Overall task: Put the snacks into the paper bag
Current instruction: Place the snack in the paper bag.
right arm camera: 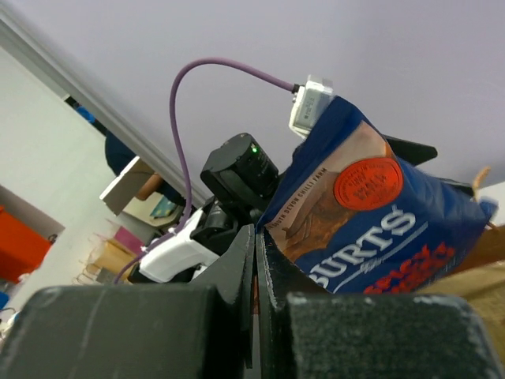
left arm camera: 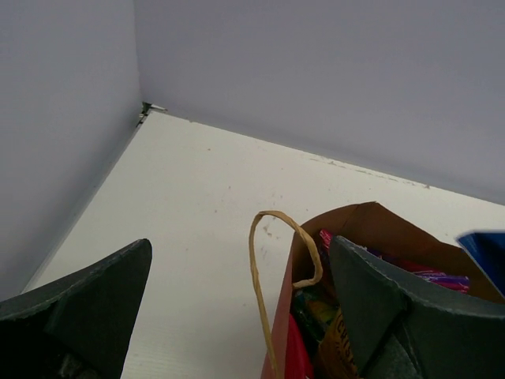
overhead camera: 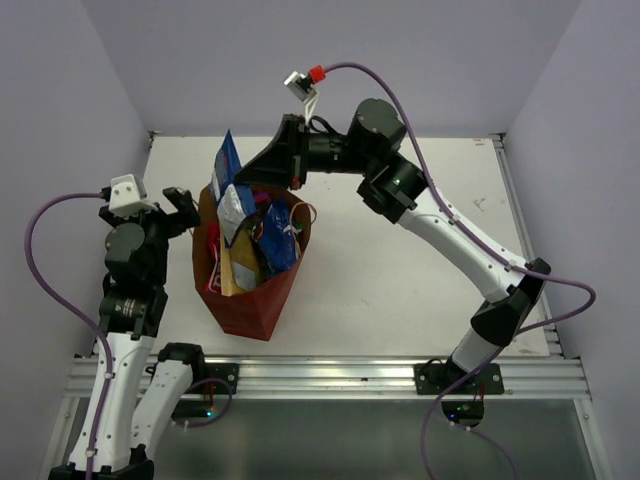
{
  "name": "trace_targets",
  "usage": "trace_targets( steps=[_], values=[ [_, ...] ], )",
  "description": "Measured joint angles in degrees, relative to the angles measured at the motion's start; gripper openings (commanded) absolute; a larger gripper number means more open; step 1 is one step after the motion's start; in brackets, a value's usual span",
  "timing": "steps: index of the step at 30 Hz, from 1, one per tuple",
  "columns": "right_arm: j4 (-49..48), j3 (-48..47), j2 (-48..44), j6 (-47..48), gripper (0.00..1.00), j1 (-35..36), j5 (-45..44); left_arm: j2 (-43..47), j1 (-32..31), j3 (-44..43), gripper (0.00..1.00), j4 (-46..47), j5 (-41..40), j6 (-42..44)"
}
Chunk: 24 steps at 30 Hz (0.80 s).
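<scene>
The right claw (right arm camera: 255, 253) is pressed tight together above the paper bag (overhead camera: 250, 305), beside a tall blue packet (right arm camera: 371, 229); it may touch the packet's edge, hard to tell. The left claw (left arm camera: 241, 245) is spread wide at the bag's rim. The other snacks (overhead camera: 262, 240) sit inside the bag.

light: bright, even | shadows: soft, faint | focus: near jaws slightly blurred in both wrist views

"BURTS" in white capitals on the blue crisp packet (right arm camera: 371, 213), red seal (right arm camera: 368, 183) print too small to read
</scene>
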<state>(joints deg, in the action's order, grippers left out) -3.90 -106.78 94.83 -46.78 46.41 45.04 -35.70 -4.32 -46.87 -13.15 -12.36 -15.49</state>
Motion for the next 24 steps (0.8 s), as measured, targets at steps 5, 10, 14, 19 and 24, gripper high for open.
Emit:
trace_targets(
  steps=[5,10,14,19,24],
  values=[
    [0.0,-3.32,3.45,-0.13,0.0,3.67,-0.63,1.22,0.0,0.0,0.99,-1.51,-6.64,-0.48],
    [0.44,-5.66,6.14,-0.13,0.0,6.12,-1.27,1.88,0.0,-0.02,0.99,-2.4,-10.82,-1.14],
    [0.48,-6.91,7.58,-0.13,0.0,7.63,-2.38,2.05,0.0,-0.02,0.99,-2.62,-12.92,-1.51],
    [0.48,-7.08,8.15,-0.11,0.0,8.94,-3.85,2.43,0.0,-0.02,0.99,-2.86,-14.91,-1.53],
    [-0.37,-4.0,7.96,0.0,0.0,9.46,-6.19,2.43,0.0,-0.02,0.98,-2.86,-15.43,-1.55]
  ],
)
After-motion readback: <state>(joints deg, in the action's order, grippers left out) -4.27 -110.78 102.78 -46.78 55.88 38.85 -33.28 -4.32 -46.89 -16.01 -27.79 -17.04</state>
